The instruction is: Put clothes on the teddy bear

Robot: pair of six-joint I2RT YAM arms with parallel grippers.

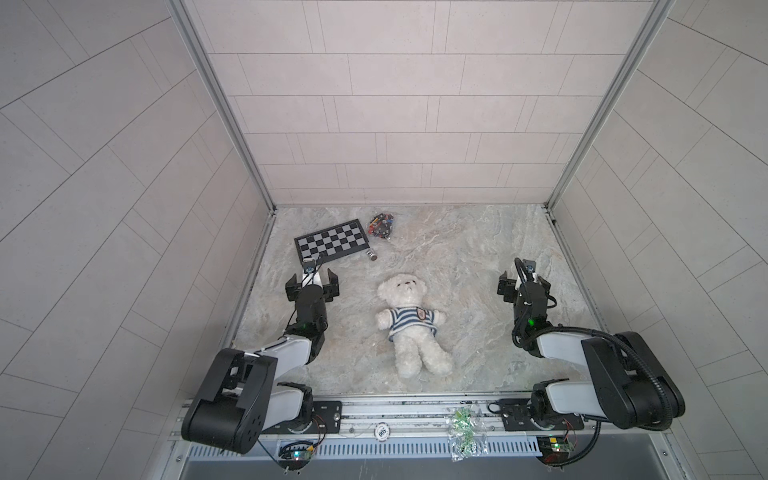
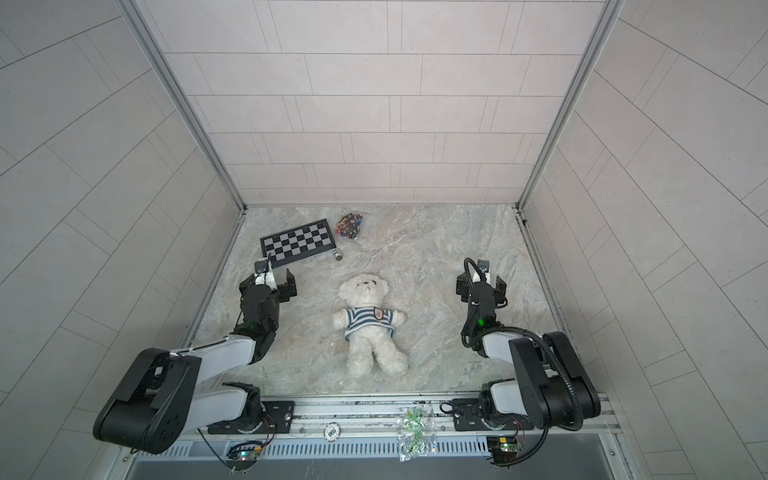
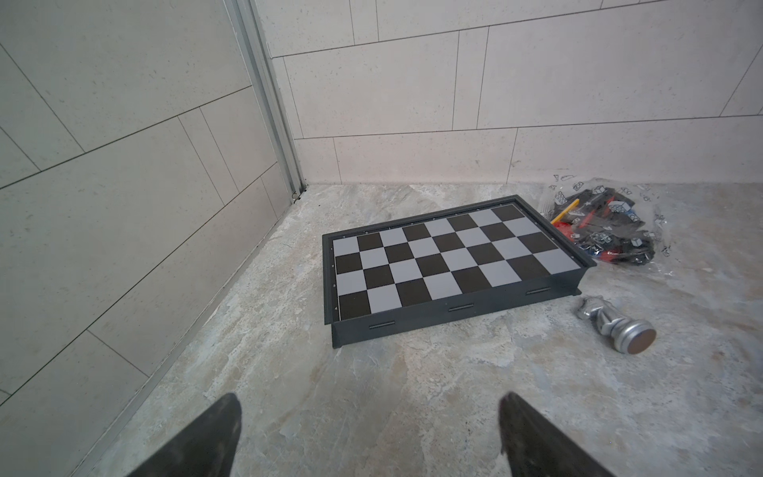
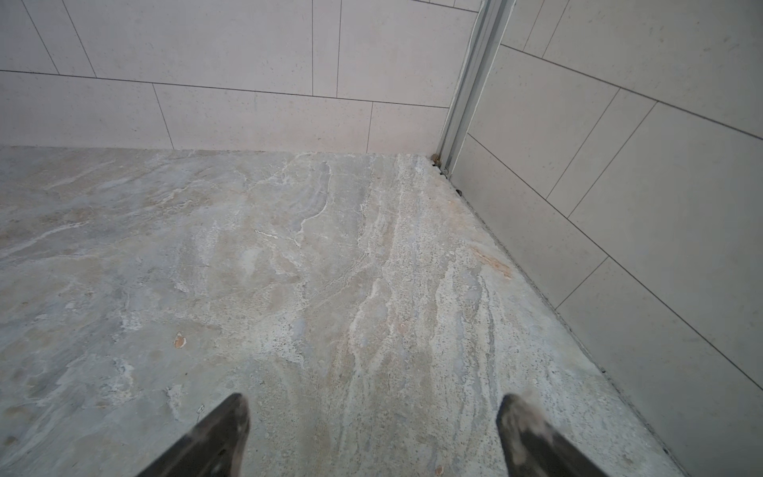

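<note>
Progress: dressing judged as good as finished

Found the teddy bear (image 1: 402, 293) flat on its back near the middle of the tabletop (image 1: 469, 257), face up, head toward the back wall and legs toward the front rail. Saw the striped shirt (image 1: 411, 324) on its torso, badge uppermost, both stubby arms out through the sleeves, hem down around the waist and a little rumpled at one side. Spotted no other garment in any view.

Judged the main work done: head through, arms through, body covered. Judged nothing left beyond perhaps smoothing the hem. Could not check the back of the shirt, hidden under the bear.

Found the left claw (image 1: 311, 286) well apart from the bear on its own side, jaws spread wide and empty, with bare tabletop in the gap in the left wrist view. Found the right claw (image 1: 524, 286) likewise well off on the opposite side, jaws wide, gripping nothing, facing only marbled surface in the right wrist view.

Noted, beyond the left claw toward the back wall, a chessboard (image 1: 332, 245), a silver chess piece (image 1: 372, 255) on its side just beside it, and a clear bag of small parts (image 1: 382, 224), none touching the bear.
</note>
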